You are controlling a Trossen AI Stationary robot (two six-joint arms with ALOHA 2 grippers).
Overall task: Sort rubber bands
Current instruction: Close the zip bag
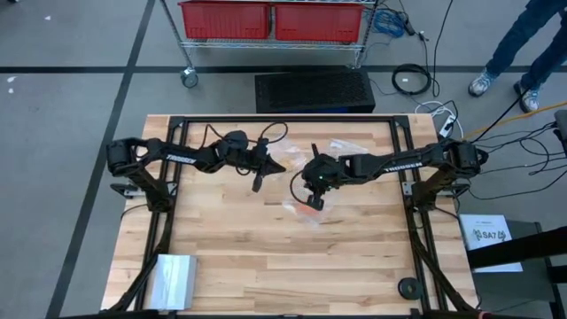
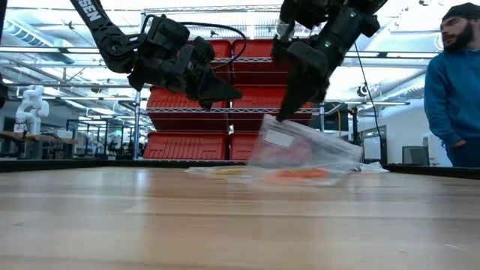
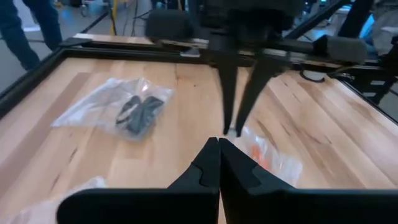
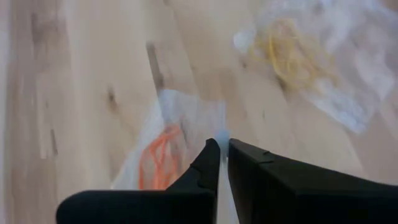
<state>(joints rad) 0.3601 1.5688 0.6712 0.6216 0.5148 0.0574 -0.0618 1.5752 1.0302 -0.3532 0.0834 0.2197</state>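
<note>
Right gripper [image 4: 219, 144] pinches the top edge of the clear bag [image 4: 186, 134] of orange bands [image 4: 158, 158], lifting it near the table [image 1: 266, 257] centre, likely to hold it up. Left gripper [image 3: 219, 142] hangs pressed together, empty, toward the far edge.

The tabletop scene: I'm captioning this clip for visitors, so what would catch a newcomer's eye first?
The right gripper, shut on the corner of a clear bag of orange rubber bands, tilts it up off the middle of the table. Beside it the left gripper hangs shut in the air. Another bag of black bands lies farther back.
</note>
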